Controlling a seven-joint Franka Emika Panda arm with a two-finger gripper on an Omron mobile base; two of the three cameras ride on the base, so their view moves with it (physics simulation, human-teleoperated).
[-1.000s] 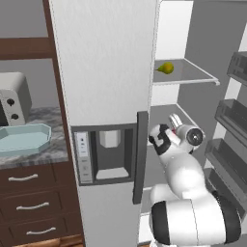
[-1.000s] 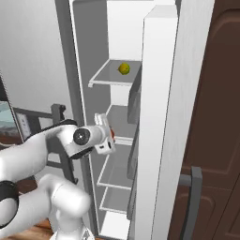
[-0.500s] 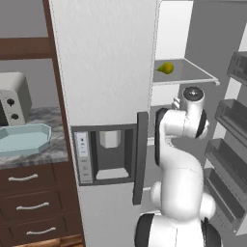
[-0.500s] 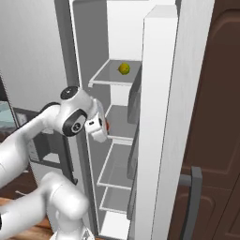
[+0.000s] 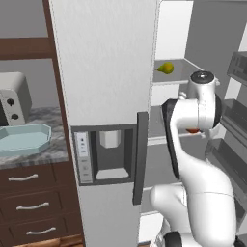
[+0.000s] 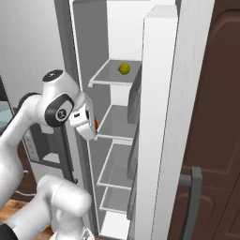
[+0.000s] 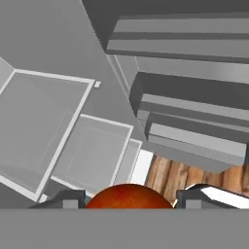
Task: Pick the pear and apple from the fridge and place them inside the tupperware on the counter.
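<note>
While the white arm reached into the tall white-grey fridge [image 5: 103,72], the small yellow-green pear [image 5: 166,68] lay on an upper shelf and the shallow pale blue tupperware [image 5: 24,138] sat on the grey marbled counter [image 5: 53,118] — left base view. Right base view: the pear [image 6: 124,69] sat above the gripper [image 6: 93,124]. Hand view: the gripper's fingers [image 7: 68,199] pinched the round red-orange apple [image 7: 129,196].

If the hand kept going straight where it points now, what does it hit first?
Likely the lower white fridge shelves under it. The hand, shut on the round red-orange apple, points down through the open fridge; wooden floor shows beyond. Depth is hard to judge.
</note>
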